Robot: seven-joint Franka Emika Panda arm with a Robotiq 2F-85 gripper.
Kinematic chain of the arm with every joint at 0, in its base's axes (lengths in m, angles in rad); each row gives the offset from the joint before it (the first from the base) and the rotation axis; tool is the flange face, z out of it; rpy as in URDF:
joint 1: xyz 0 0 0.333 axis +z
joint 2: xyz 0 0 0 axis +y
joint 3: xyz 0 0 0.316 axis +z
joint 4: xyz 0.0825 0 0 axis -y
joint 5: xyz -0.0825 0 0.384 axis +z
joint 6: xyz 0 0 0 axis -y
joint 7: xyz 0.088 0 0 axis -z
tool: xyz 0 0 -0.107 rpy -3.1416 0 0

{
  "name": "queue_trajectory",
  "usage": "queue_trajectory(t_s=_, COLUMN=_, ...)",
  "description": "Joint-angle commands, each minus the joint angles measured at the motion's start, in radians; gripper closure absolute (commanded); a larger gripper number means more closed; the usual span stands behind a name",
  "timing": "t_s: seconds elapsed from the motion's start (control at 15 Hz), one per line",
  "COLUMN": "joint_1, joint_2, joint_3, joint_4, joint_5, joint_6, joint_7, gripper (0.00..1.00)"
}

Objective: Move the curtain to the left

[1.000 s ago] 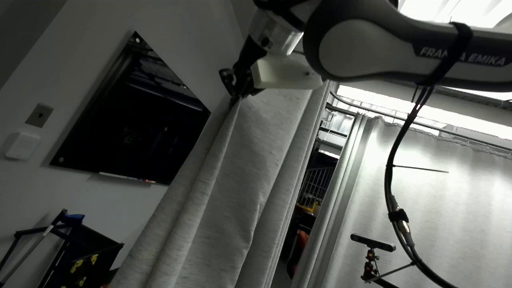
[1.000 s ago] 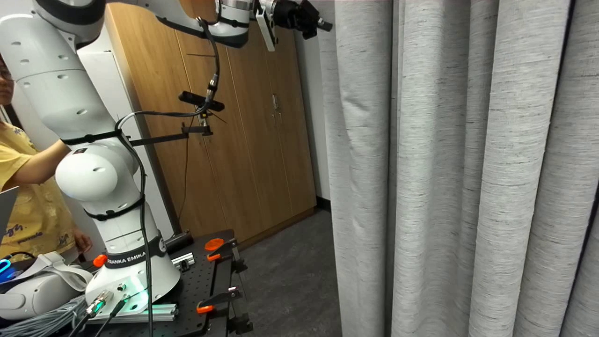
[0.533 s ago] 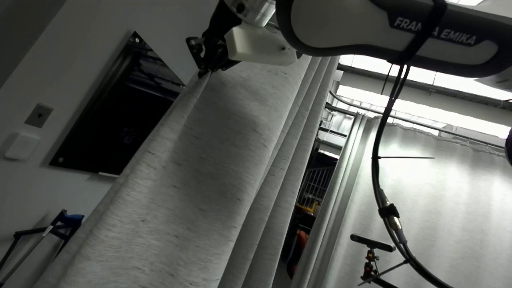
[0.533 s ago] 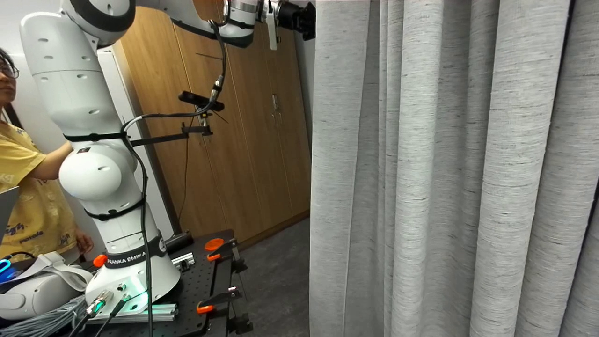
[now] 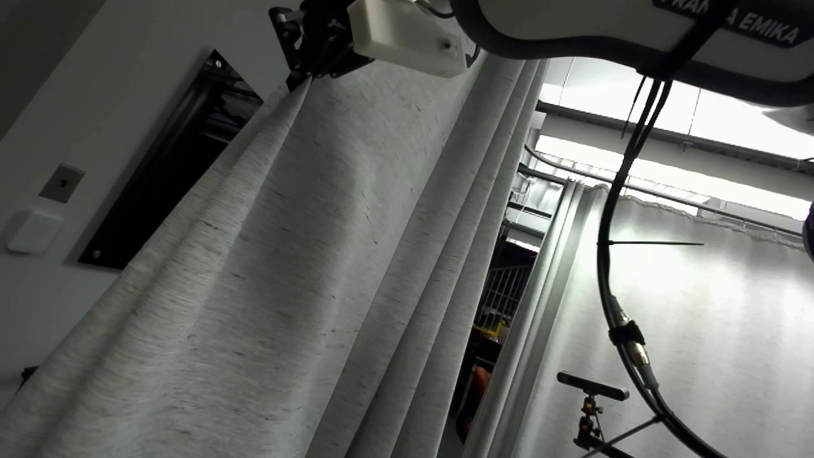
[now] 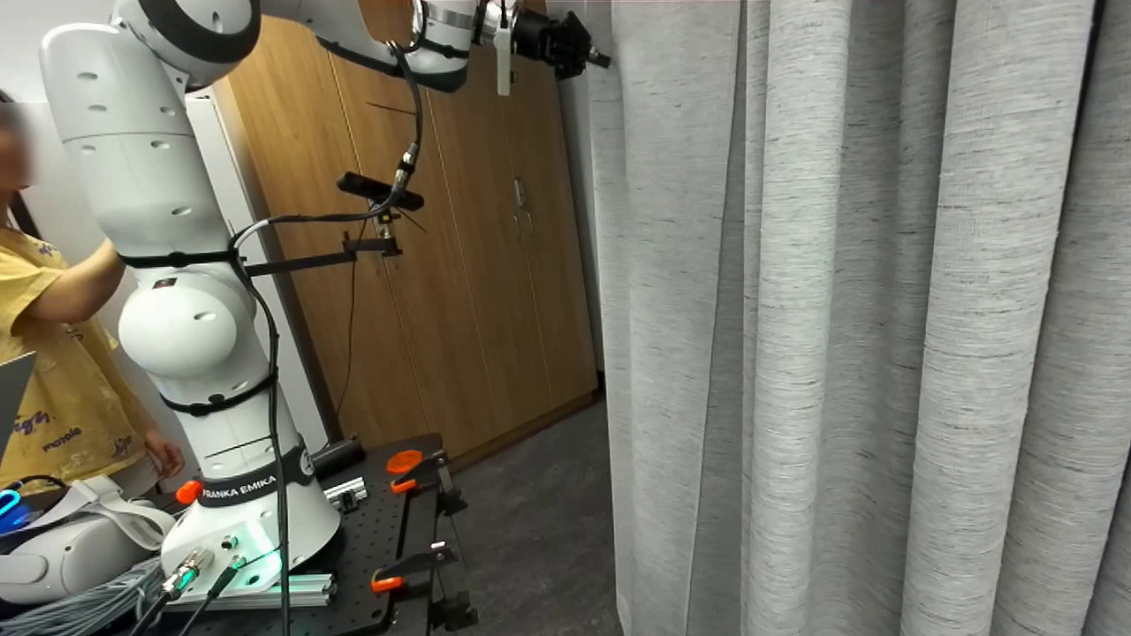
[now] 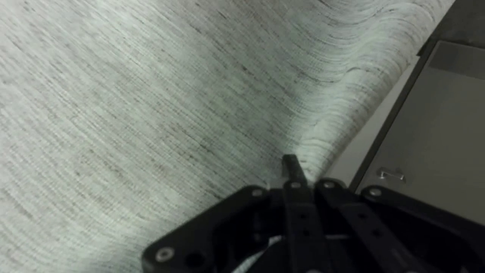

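Evidently pinching the curtain (image 5: 286, 242) in the gripper (image 5: 306, 77), between fingers (image 7: 293, 168) close together. In an exterior view, holds it gathered to a point at their tips and lets it fan out below them in long folds. Covers with it part of a black board (image 5: 159, 184), below and to the left of the fingers. Farther out that way, can see a wall plate (image 5: 62, 183) and a box (image 5: 36, 232); well to the right of the fingers, another curtain (image 5: 687, 305), and before it a camera (image 5: 593, 386). In an exterior view, can find a cupboard (image 6: 433, 265) left of and below the fingers, and far off lower left a person (image 6: 62, 380) partly hidden by the arm (image 6: 132, 194). In the wrist view, shows the curtain filling most of the space left of and above the fingers, and to their upper right a panel (image 7: 435, 129) with a handle (image 7: 393, 175).
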Motion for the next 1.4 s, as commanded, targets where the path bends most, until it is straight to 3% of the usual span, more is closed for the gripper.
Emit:
queue_trajectory(t_s=0.0, joint_1=0.048, joint_2=0.042, joint_3=0.019, joint_4=-0.034, joint_5=0.075, joint_6=0.015, joint_7=-0.054, gripper=1.00)
queue_trajectory(t_s=0.33, joint_1=0.078, joint_2=0.016, joint_3=0.037, joint_4=-0.083, joint_5=0.080, joint_6=0.016, joint_7=-0.060, gripper=1.00)
queue_trajectory(t_s=0.6, joint_1=0.121, joint_2=0.045, joint_3=0.076, joint_4=-0.045, joint_5=0.063, joint_6=-0.008, joint_7=-0.061, gripper=1.00)
queue_trajectory(t_s=0.93, joint_1=0.111, joint_2=0.025, joint_3=0.067, joint_4=-0.086, joint_5=0.088, joint_6=0.030, joint_7=-0.085, gripper=1.00)
queue_trajectory(t_s=1.33, joint_1=0.138, joint_2=0.024, joint_3=0.090, joint_4=-0.085, joint_5=0.047, joint_6=0.166, joint_7=-0.033, gripper=1.00)
